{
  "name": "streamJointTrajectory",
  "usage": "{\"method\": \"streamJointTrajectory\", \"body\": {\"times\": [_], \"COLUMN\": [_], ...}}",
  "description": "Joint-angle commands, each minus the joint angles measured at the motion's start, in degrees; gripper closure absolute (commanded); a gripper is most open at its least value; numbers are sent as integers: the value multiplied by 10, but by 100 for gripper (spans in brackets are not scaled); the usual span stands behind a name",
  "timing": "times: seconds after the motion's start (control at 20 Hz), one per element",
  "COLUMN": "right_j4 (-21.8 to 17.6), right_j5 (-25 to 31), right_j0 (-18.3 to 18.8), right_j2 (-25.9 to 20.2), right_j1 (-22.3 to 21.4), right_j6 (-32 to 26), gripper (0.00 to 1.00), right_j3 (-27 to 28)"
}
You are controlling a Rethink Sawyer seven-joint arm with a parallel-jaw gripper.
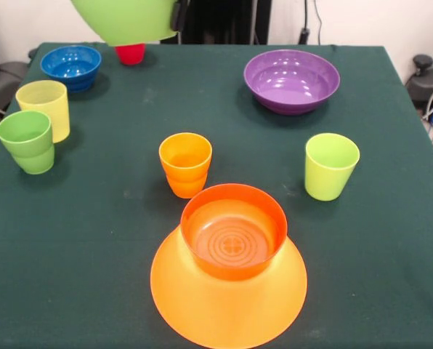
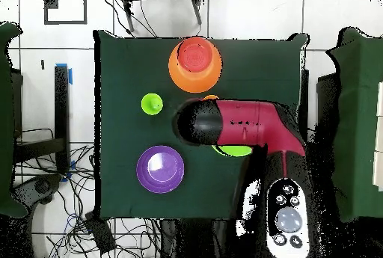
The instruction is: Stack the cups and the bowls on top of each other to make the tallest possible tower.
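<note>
The medium green bowl (image 1: 129,18) hangs in the air at the top left of the front view, above the table's far edge. My gripper (image 1: 179,14) grips its rim at the right side; only a black part of it shows. In the overhead view my arm (image 2: 239,124) covers the gripper, and the green bowl (image 2: 236,150) peeks out under it. The tower stands near the front: the very large orange bowl (image 1: 224,309) lies upside down with the small red-orange bowl (image 1: 233,233) upright on it. The orange cup (image 1: 185,163) stands just behind it.
The purple bowl (image 1: 292,80) sits at the far right and the blue bowl (image 1: 71,67) at the far left. The red cup (image 1: 131,53) is partly hidden behind the green bowl. The pale yellow cup (image 1: 43,107) and green cup (image 1: 27,142) stand at the left, the lime green cup (image 1: 331,166) at the right.
</note>
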State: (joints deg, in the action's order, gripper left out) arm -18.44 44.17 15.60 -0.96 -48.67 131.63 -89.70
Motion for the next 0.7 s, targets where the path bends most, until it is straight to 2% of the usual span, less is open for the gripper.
{"method": "streamJointTrajectory", "body": {"times": [0.05, 0.35, 0.55, 0.7], "right_j4": [-6, 23, 15, 7], "right_j5": [86, 172, 226, 233], "right_j0": [-28, -31, -37, -45], "right_j2": [-57, -90, -109, -117], "right_j1": [54, 83, 111, 127], "right_j6": [-34, -67, -102, -101], "gripper": [100, 100, 100, 100], "right_j3": [111, 172, 226, 251]}}
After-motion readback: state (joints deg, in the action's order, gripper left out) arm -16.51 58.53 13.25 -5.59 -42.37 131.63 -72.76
